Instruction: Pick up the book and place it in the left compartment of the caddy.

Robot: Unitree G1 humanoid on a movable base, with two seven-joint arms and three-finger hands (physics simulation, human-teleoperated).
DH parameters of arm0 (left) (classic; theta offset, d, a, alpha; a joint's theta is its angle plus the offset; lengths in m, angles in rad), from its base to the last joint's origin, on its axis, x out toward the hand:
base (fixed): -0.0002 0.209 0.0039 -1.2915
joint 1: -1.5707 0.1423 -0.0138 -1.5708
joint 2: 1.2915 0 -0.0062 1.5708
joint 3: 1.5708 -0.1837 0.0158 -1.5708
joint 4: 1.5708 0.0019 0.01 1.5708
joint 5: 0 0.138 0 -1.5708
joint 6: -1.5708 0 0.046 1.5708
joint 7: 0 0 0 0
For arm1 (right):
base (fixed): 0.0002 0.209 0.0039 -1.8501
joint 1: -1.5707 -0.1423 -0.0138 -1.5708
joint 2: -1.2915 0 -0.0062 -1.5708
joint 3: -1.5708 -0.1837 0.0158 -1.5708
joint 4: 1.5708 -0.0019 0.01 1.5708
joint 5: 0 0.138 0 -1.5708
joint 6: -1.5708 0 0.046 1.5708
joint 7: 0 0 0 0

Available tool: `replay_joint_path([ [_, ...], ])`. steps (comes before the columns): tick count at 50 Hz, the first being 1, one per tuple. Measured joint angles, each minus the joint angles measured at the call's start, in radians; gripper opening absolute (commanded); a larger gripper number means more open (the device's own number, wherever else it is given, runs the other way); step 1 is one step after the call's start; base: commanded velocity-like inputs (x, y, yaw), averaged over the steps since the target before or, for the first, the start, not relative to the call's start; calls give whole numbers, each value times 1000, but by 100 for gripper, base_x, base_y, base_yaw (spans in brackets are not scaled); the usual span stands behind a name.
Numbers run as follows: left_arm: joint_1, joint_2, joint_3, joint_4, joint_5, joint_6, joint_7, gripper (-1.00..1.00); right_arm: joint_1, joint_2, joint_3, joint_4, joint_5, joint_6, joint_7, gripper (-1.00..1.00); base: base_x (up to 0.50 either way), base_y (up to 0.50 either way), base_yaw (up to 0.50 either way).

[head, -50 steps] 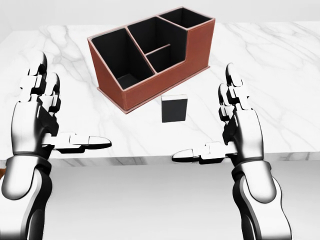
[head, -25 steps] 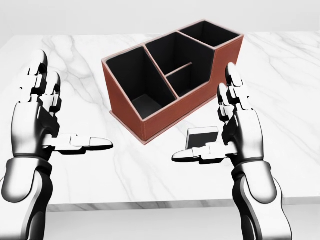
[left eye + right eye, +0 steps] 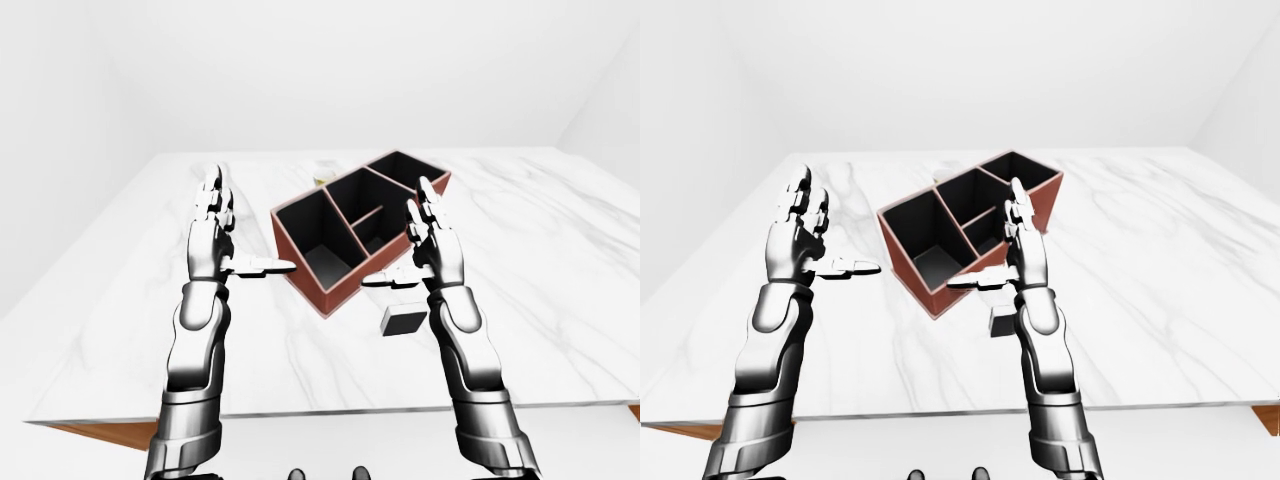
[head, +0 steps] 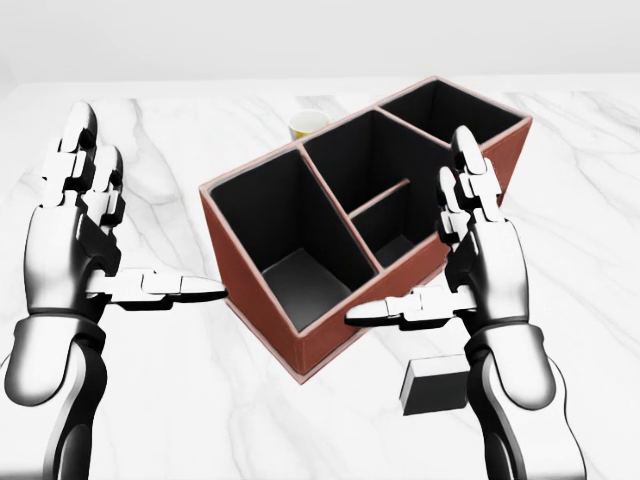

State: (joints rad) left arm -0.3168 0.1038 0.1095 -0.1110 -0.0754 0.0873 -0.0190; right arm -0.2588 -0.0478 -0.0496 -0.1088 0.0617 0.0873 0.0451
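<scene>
Both hands are hovering above the white marble table [image 4: 600, 300], fingers upright and close together and holding nothing. The left hand [image 4: 75, 235] is standing upright to the left of the caddy [image 4: 300, 345], its thumb pointing right toward the caddy's near left corner without touching it. The right hand [image 4: 480, 255] is standing upright over the caddy's near right side, its thumb reaching left across the brown wall. The caddy is sitting at an angle on the table, its black-lined left compartment [image 4: 285, 260] lying open and holding nothing. The book [image 4: 432, 385], a small dark block with a pale top edge, is lying on the table just beside the caddy's near right wall, below the right hand and partly hidden by the right forearm. A small yellowish cup [image 4: 310, 123] is showing just past the caddy's far side
</scene>
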Motion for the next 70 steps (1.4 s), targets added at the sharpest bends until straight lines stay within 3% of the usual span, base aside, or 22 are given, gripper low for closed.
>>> replay_joint_path([
  [12, -1, 1, 1, 6, -1, 0, 1, 100, -5, 3, 1, 5, 0, 0, 0, 100, 50, 20, 0],
  [30, 0, 1, 0, 1, -1, 0, 3, 100, 16, -10, 10, -45, -25, 0, 21, 100, 0, 0, 0],
  [41, -6, 1, -1, 4, 1, 0, 4, 100, 155, -59, -1, -261, -282, 0, 204, 100, 0, 0, 0],
  [51, -9, -1, -4, 2, 3, 0, 5, 100, 276, -62, -28, -414, -495, 0, 402, 100, 0, 0, 0],
  [64, -6, -4, -7, -2, 6, 0, 4, 100, 383, -42, -56, -560, -653, 0, 611, 100, 0, 0, 0],
  [70, -3, -7, -9, -2, 7, 0, 3, 100, 425, -34, -78, -596, -689, 0, 653, 100, 0, 0, 0],
])
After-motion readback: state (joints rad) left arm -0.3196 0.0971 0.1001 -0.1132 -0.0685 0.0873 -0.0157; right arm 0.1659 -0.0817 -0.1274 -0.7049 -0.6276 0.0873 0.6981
